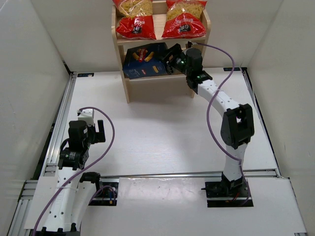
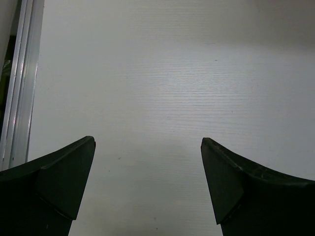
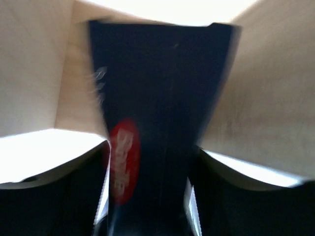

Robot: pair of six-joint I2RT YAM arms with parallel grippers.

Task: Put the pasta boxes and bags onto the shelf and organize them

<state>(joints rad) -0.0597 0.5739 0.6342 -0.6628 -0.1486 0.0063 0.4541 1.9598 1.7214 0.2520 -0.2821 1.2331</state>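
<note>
The wooden shelf point(image 1: 126, 73) stands at the table's far edge. Two red pasta bags point(image 1: 135, 22) point(image 1: 184, 19) lie side by side on an upper tier. The dark blue pasta box point(image 1: 145, 60) sits tilted inside the tier below them. My right gripper point(image 1: 170, 59) reaches into that tier from the right and is open around the box's right end. In the right wrist view the box point(image 3: 157, 88), with its red label, fills the gap between the fingers of the right gripper point(image 3: 150, 162), with shelf wood point(image 3: 29, 73) around it. My left gripper point(image 1: 98, 130) is open and empty over the table point(image 2: 147, 147).
Aluminium rails point(image 1: 59, 128) run along the table's left edge and also show in the left wrist view point(image 2: 19, 73). White walls enclose the table on three sides. A purple cable point(image 1: 219, 83) loops from the right arm beside the shelf.
</note>
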